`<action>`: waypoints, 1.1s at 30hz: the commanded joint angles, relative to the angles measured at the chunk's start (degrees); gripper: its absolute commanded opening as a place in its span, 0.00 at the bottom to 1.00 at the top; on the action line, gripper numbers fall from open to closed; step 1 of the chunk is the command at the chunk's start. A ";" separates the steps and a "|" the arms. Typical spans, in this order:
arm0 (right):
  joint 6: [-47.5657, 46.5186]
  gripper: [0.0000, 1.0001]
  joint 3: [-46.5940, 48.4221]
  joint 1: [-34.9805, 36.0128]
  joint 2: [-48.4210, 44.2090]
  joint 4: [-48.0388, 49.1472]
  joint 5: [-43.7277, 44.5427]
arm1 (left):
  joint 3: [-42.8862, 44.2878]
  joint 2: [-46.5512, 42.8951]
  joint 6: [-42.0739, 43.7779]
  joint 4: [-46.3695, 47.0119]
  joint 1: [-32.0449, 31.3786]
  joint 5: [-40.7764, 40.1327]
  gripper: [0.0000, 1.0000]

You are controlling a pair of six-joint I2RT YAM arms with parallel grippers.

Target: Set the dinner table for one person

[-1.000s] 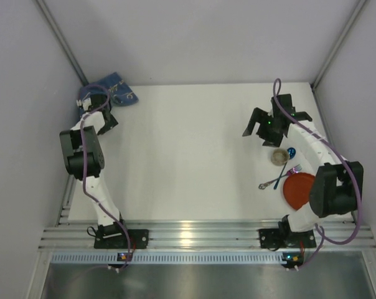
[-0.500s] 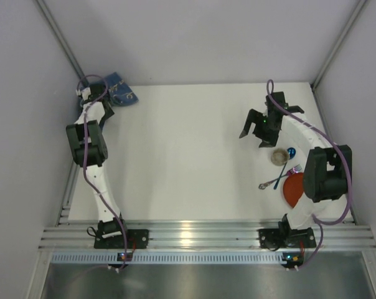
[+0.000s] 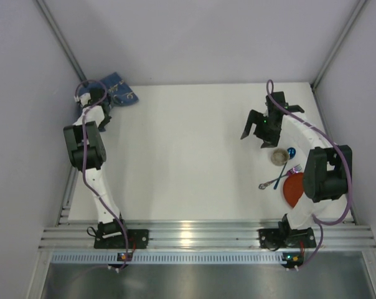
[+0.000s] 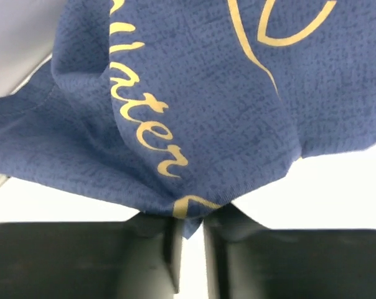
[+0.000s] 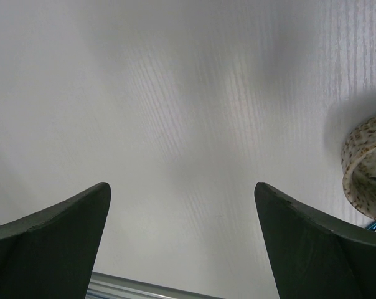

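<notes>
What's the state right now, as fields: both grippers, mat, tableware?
left gripper: shut on the edge of the mat
right gripper: open, empty, over bare table beside the cup
mat: bunched, far-left corner of table
cup: upright, right side
cutlery: lying between cup and plate
plate: red, near right, partly hidden by the right arm

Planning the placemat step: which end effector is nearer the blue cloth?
Left. The left end effector is closed on a corner of the blue cloth; the right end effector, open, is far across, beside the speckled bowl.
</notes>
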 commanded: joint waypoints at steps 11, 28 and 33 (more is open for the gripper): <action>-1.79 0.99 2.37 0.45 -0.60 -1.10 3.93 | 2.85 4.59 1.31 -12.27 -0.70 15.11 0.00; -0.82 1.00 -0.87 0.10 -5.86 -1.10 6.75 | 20.77 1.94 0.97 -20.35 -37.35 17.22 0.00; -1.35 1.00 -5.53 -0.25 -10.34 -1.10 8.42 | 20.86 3.79 -4.83 -19.56 -41.92 21.16 0.00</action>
